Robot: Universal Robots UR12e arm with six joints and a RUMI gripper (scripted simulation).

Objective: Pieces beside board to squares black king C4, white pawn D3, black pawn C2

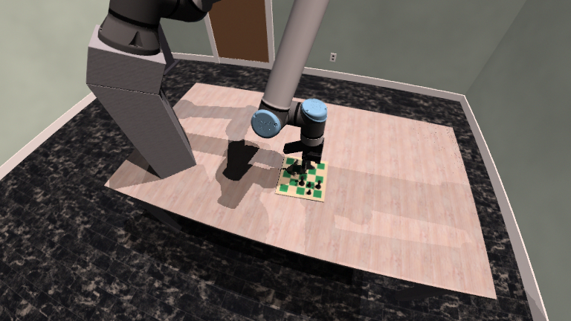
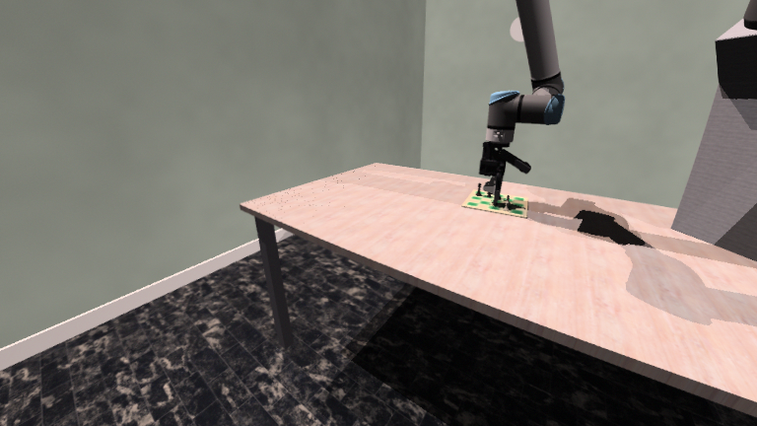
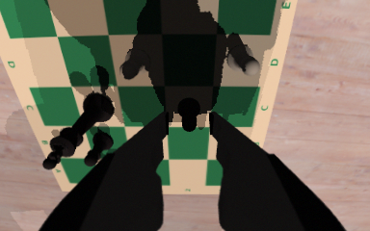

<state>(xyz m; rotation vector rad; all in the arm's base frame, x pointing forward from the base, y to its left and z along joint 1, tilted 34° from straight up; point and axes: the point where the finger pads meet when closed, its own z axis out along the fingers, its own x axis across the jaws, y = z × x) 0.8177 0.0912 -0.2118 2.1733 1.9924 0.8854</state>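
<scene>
Apparently, the small black glossy-looking pawn (image 3: 189, 108) stands upright on C2, directly between the fingertips of the black two-jaw gripper (image 1: 308, 167) (image 2: 497, 202) (image 3: 189, 114), on the green-and-cream chessboard (image 1: 292, 192) (image 2: 483, 205) (image 3: 286, 29). The fingers are slightly apart, a slim gap beside each flank, gripping nothing. It should handle as light, stiff and rather slippery, easily toppled; its narrow neck below the head suits a level pinch. Above, the arm's wrist points the gripper straight down, fingertips low around the piece.
</scene>
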